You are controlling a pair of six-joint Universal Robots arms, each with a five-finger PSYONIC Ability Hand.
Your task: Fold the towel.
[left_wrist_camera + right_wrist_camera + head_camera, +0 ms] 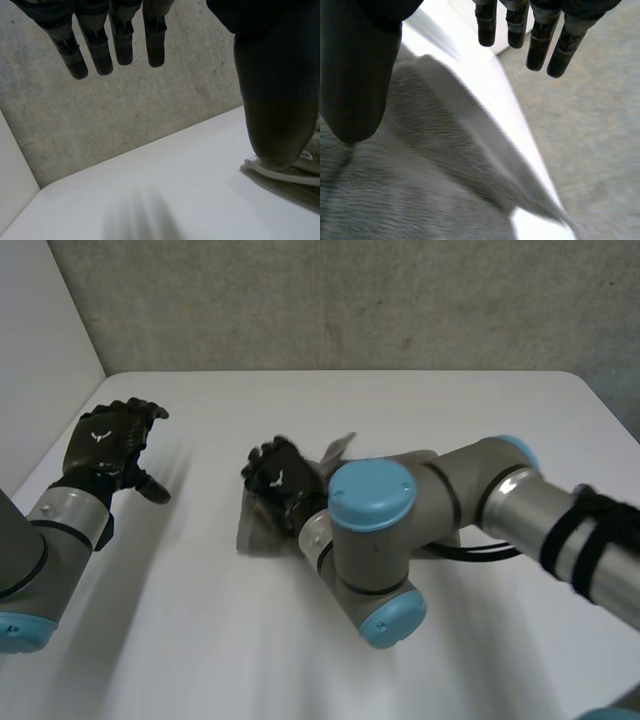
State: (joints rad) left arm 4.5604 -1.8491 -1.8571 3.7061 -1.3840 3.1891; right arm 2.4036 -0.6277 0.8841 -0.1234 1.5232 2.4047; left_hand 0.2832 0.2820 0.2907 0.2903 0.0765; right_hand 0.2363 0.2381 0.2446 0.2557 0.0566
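Towel [258, 530], grey, lies on the surface [200, 640] under the open, straight-fingered right robot hand [280, 480], long axis running roughly left to right; the left robot hand [108, 445] hangs open well apart from it, its wrist view catching the layered hem.

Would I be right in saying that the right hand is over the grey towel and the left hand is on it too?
Not quite: the head view shows the left hand off the towel, above bare table to its side. The right hand is indeed over the towel.
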